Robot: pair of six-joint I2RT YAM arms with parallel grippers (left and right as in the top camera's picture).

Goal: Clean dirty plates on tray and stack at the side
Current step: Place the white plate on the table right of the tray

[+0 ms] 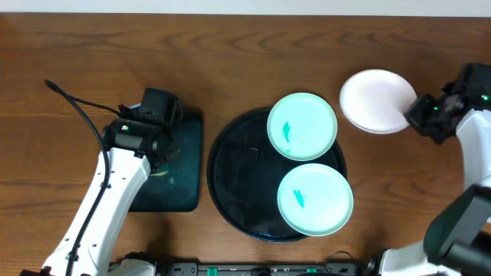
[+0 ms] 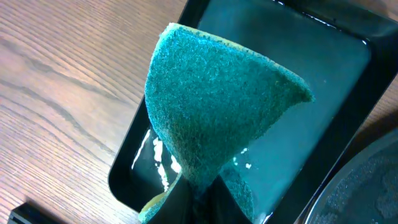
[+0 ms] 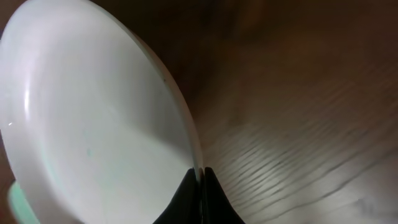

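Observation:
Two pale mint plates lie on the round black tray: one at the back right and one at the front right, each with a small teal smear. My right gripper is shut on the right rim of the white plate, to the right of the tray; the wrist view shows the fingers pinching the plate's edge over the wood. My left gripper is shut on a teal sponge over the dark-green rectangular tray.
The dark-green rectangular tray lies left of the black tray, whose rim shows in the left wrist view. Brown wood tabletop surrounds both. The arms' bases stand at the front edge.

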